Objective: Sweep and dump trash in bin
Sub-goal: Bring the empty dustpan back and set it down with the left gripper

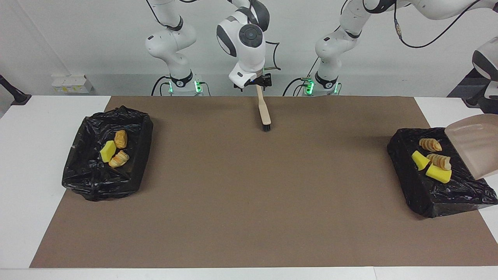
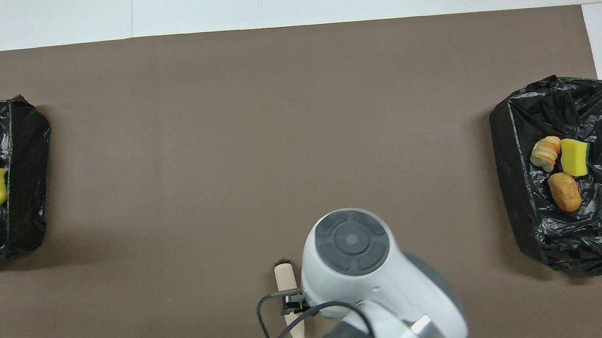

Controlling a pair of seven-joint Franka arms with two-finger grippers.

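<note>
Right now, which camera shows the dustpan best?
The facing view: the dustpan shows tipped up over the bin at the left arm's end, its trash already dumped inside. The overhead view misses it entirely.

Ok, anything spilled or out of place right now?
Nothing stands out. The trash lies inside the two bins, none on the mat. The brush lies below the right hand; the dustpan hangs tilted over the bin at the left arm's end.
</note>
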